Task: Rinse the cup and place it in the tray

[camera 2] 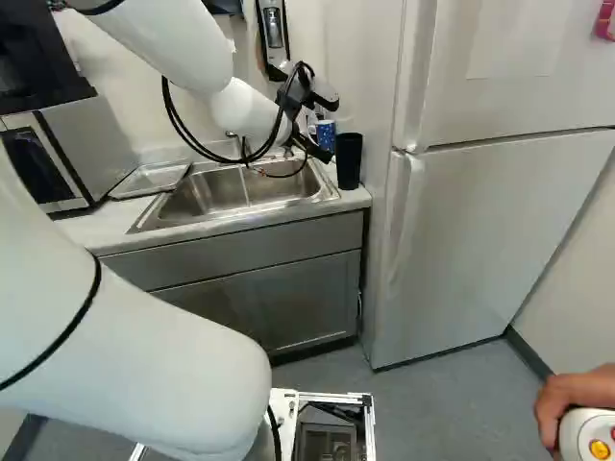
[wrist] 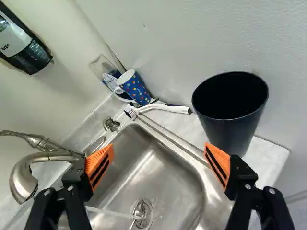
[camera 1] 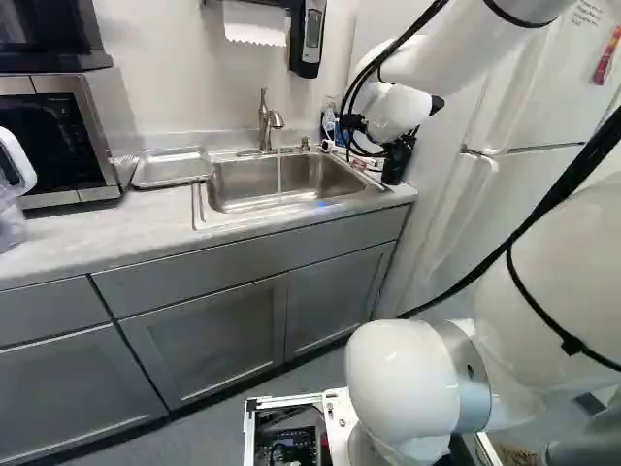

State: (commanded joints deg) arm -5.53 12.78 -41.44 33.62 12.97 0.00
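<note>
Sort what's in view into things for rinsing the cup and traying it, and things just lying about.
For the job: black cup (likely the one meant), faucet with water running, sink, metal tray, open gripper.

Lying about: spotted mug (unless that's the cup), brush, wall dispenser, microwave.

From here the sink looks smooth, satiny metal, the faucet glossier; the tray is shiny metal, the black cup smooth, matt, plastic-looking.
</note>
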